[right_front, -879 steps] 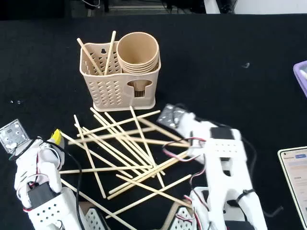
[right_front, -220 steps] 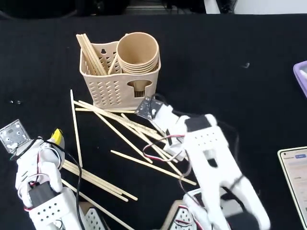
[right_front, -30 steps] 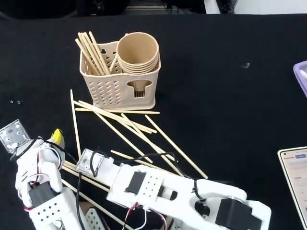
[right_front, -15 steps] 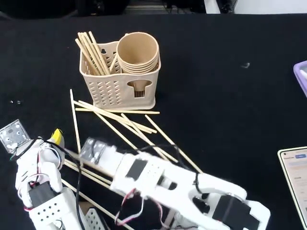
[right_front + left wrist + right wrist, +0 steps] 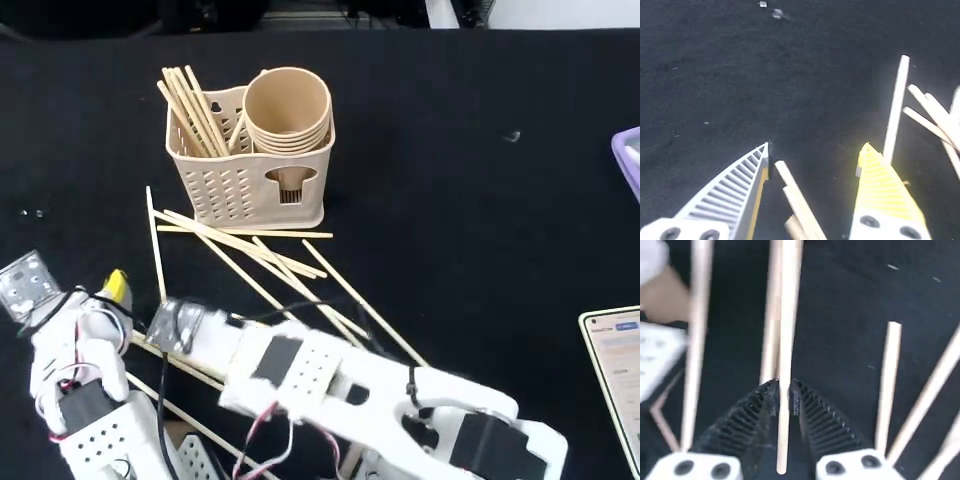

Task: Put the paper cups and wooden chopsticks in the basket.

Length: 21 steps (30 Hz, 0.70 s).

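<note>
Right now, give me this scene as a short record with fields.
basket: upright on the table
paper cups: stacked in the basket
chopsticks in basket: leaning bundle beside the cups
loose chopsticks: scattered in front of the basket
right pincer: shut on one chopstick
left pincer: open, above the table

A robotics workbench is suggested: a counter [image 5: 480, 200] is draped in black cloth, the white left arm [image 5: 75, 400] and right arm [image 5: 340, 385], wiring exposed, are mounted along the bottom, and a phone [image 5: 615, 370] is laid at the right edge.
</note>
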Available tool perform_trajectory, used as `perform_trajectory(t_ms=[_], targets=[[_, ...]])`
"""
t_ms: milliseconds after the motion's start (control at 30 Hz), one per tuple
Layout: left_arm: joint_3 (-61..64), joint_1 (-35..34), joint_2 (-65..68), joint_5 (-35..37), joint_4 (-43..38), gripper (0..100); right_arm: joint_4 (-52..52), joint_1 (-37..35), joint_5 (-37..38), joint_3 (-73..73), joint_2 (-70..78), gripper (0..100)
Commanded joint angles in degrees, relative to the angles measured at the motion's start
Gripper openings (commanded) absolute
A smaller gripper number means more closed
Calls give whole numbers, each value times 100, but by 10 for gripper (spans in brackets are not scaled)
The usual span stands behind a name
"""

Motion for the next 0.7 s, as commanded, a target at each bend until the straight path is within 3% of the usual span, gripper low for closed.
perform_trajectory(t_ms=[0, 200, 467, 600, 667], targets=[[-242, -365, -35, 360, -105, 284, -193, -229, -237, -119, -145, 92], [-268, -664, -35, 607, -105, 284, -316, -237, -413, -154, 92, 191], [-277, -673, -35, 607, -105, 284, -1064, -237, -422, -207, 1068, 191], [-277, -673, -35, 607, -105, 284, -703, -220, -413, -611, 1464, 185], [-277, -664, -35, 607, -105, 284, -598, -158, -360, -664, 1490, 119]])
